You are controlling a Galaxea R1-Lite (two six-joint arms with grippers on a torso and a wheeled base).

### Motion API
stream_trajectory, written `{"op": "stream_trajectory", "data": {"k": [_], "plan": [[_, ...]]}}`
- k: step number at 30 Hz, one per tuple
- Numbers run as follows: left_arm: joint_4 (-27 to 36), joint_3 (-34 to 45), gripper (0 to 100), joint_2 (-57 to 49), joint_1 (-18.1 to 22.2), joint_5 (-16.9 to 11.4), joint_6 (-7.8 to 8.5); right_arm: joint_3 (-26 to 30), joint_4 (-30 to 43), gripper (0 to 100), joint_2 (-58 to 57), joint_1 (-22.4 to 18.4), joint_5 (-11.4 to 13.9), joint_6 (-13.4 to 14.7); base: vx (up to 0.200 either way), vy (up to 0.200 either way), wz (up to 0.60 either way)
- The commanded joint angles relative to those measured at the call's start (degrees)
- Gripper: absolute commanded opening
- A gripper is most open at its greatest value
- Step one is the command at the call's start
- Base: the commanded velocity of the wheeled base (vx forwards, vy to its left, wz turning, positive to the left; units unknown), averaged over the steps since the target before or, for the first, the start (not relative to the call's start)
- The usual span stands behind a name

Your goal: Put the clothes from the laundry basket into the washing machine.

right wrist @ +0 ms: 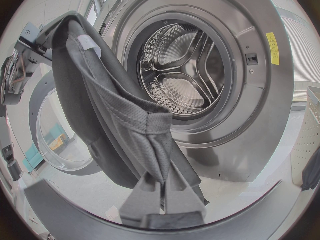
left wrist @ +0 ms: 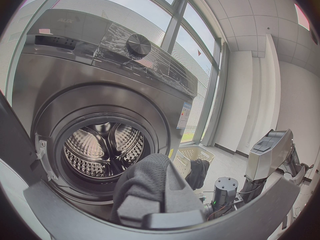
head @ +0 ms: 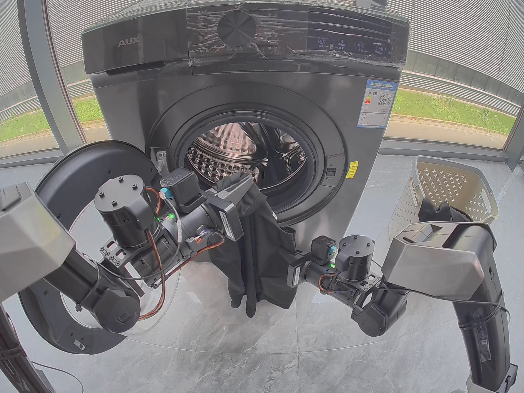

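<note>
Pinching the black garment [head: 256,252] are the left gripper [head: 243,184] and right gripper [right wrist: 163,180]. It is hanging before the washing machine [head: 164,99]

Washing machine [head: 245,83] door [head: 76,192] swung open, left of machine. Black garment [head: 256,257] hangs before machine's drum opening. Left gripper [head: 243,184] jaws pinch garment top at opening's lower rim. Right gripper [head: 284,257] grips garment's right edge, lower down. Laundry basket [head: 453,184] right of machine, dark clothing [head: 436,211] inside.

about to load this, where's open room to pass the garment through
The drum mouth is bare. Bare floor lies between washing machine and laundry basket. Crowded before the mouth's lower rim: left gripper and right gripper hold the black garment.
</note>
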Motion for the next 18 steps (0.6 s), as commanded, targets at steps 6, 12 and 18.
{"op": "stream_trajectory", "data": {"k": [6,12,18], "plan": [[-0.1,5.4,0,-0.9,5.6,0.6,1.11,16.6,-3.2,0,-17.3,-2.2,-0.7,-0.1,0.000,0.000,0.00],[-0.5,10.3,0,-5.2,5.8,0.3,1.46,25.4,-2.6,0,-29.7,-1.2,-0.6,-0.1,0.000,0.000,0.00],[-1.0,12.8,0,-9.4,6.0,-0.4,1.11,30.3,-3.3,0,-36.9,0.6,-1.0,0.3,0.000,0.000,0.00]]}}
